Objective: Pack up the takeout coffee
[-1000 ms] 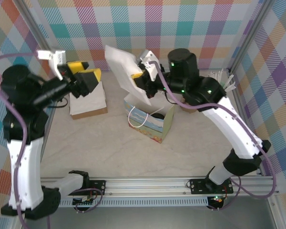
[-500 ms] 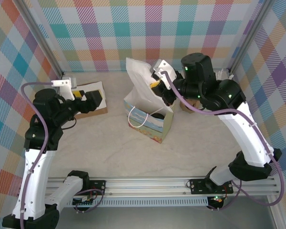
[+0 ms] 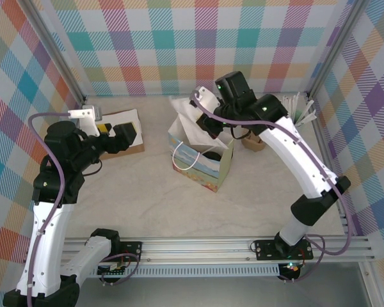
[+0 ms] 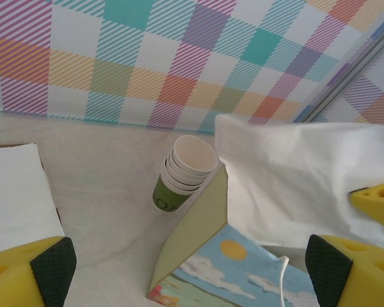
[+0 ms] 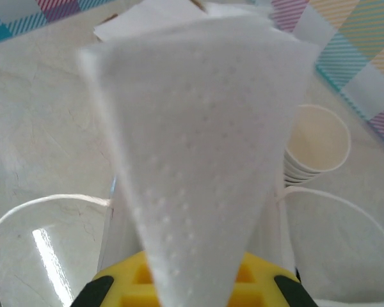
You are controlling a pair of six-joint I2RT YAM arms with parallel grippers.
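**1. Pos. of task item**
- The takeout coffee (image 3: 211, 155) sits inside the bag (image 3: 208, 171), approx. mid-table (image 3: 134, 192).
- Top view: only a dark round patch shows in the bag mouth, i.e. the black lid. Bag walls hide the green body.

**2. Coffee rel. to jaws**
- The right gripper (image 3: 208, 123) hangs above the far edge of the bag mouth. The lid lies below it, just to the near side, not touching.
- The left gripper (image 3: 121, 135) is well apart, to the left, over the napkin stack (image 3: 115, 119).

**3. Orientation**
- Lid faces up toward the top cam, so the long axis looks vertical and the cup upright.
- Exact tilt: cannot tell.

**4. Jaw state**
- Right gripper (image 5: 195, 281): fingers closed, pinching a white napkin (image 5: 198, 147). The napkin (image 3: 182, 115) stands up from the jaws over the bag's far-left corner.
- Left gripper (image 4: 189, 272): fingers spread wide, black pads (image 4: 51, 265) at either side of the wrist view, nothing between them.

**5. Arm pose**
- Right arm: up from the near-right base, elbow out at the right edge, forearm reaching left and away over the bag, wrist turned down.
- Left arm: upright from the near-left base, forearm level, pointing right toward the bag (image 4: 198, 224).

**6. Ref. items**
- Stack of cups (image 4: 182, 169), tilted, just behind the bag.
- Cup of white sticks (image 3: 301, 109) at far right.
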